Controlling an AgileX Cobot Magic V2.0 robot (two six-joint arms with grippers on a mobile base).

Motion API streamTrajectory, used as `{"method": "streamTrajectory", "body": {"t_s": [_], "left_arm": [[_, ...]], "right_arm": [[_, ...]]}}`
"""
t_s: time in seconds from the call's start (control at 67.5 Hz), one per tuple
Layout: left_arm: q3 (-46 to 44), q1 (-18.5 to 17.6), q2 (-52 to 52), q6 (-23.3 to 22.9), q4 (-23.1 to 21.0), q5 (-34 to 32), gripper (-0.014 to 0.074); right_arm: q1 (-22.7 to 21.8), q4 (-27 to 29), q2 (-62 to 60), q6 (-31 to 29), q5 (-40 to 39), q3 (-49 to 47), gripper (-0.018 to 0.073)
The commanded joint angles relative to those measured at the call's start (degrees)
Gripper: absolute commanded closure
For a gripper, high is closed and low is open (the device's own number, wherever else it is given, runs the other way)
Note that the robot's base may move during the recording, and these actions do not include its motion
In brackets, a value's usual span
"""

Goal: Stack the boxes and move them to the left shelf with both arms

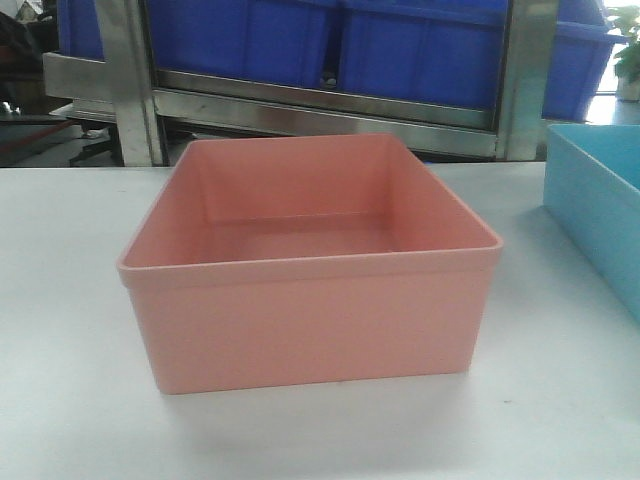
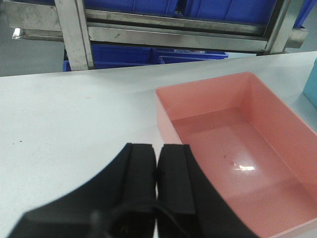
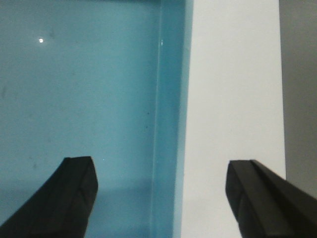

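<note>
Right wrist-mounted view: right gripper (image 3: 161, 161), fingers spread, straddles one wall of the blue box (image 3: 74, 74), presumably to grasp it. The left gripper (image 2: 157, 148), fingers pressed together, sits beside the pink box (image 2: 237, 148).

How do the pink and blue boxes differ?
The pink box is salmon, the blue box sky blue. The pink box sits mid-table, the blue box apart on its right. The right gripper is open astride the blue box's wall; the left gripper is shut beside the pink box. Both are open-top bins on the table.
</note>
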Motion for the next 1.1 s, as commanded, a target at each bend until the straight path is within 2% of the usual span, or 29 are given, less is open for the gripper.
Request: {"method": "streamTrajectory", "body": {"t_s": [0.0,0.237,0.311,0.415,0.534,0.608,0.652,0.786,1.082], "left_arm": [[-1.6,-0.4,-0.3,0.3,0.3,-4.4,0.0603],[-1.6,-0.4,-0.3,0.3,0.1,-4.4,0.0603],[-1.6,-0.4,-0.3,0.3,0.0,-4.3,0.0603],[-1.6,-0.4,-0.3,0.3,0.0,-4.3,0.0603],[-1.6,-0.4,-0.3,0.3,0.0,-4.3,0.0603],[-1.6,-0.4,-0.3,0.3,0.0,-4.3,0.0603],[-1.6,-0.4,-0.3,0.3,0.0,-4.3,0.0603],[-1.6,-0.4,-0.3,0.3,0.0,-4.3,0.0603],[-1.6,-0.4,-0.3,0.3,0.0,-4.3,0.0603]], "right_arm": [[-0.4,-0.6,-1.8,-0.6,-2.9,-2.0,-0.0067],[-0.7,-0.9,1.2,-0.6,-3.1,-2.0,-0.0062],[-0.7,-0.9,1.4,-0.6,-2.9,-2.0,-0.0015],[-0.7,-0.9,1.4,-0.6,-2.7,-2.0,0.0146],[-1.0,-0.9,1.4,-0.6,-1.8,-2.0,0.0407],[-1.1,-1.0,1.4,-0.6,-1.3,-2.0,0.0524],[-1.2,-1.0,1.4,-0.6,-1.2,-2.0,0.0498],[-1.3,0.0,1.2,-0.3,-0.4,-3.1,0.0505],[-1.3,9.8,-3.2,2.2,5.1,-11.2,0.0505]]}}
